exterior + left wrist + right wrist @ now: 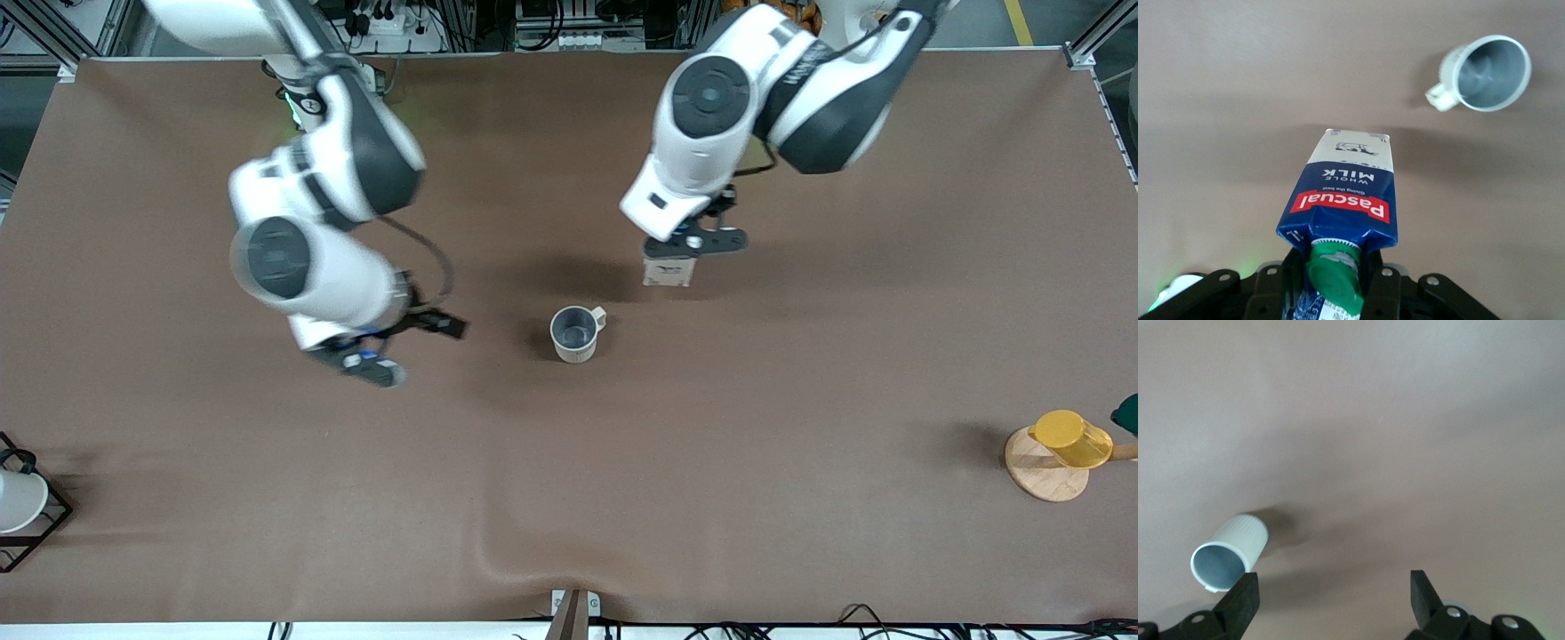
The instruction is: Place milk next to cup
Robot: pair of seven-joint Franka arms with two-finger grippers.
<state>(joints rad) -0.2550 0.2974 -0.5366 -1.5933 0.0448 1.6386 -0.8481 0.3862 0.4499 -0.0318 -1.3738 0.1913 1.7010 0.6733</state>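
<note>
Front view showed the left gripper (683,252) clamped on the top of the milk (667,272), its jaws closed on the carton near the green cap. The carton's base hung well clear of the brown worktop (800,400). The cup (576,333) stood upright on the worktop, near the milk but apart from it, nearer to the front camera and a little toward the right arm's end, its handle turned toward the carton. In the left wrist view the milk (1341,200) hung from the left gripper (1331,280), with the cup (1485,75) apart from it. The right gripper (391,342) hovered over bare worktop beside the cup, toward the right arm's end. In the right wrist view its jaws stood wide open, holding nothing, the cup (1230,553) nearby.
</note>
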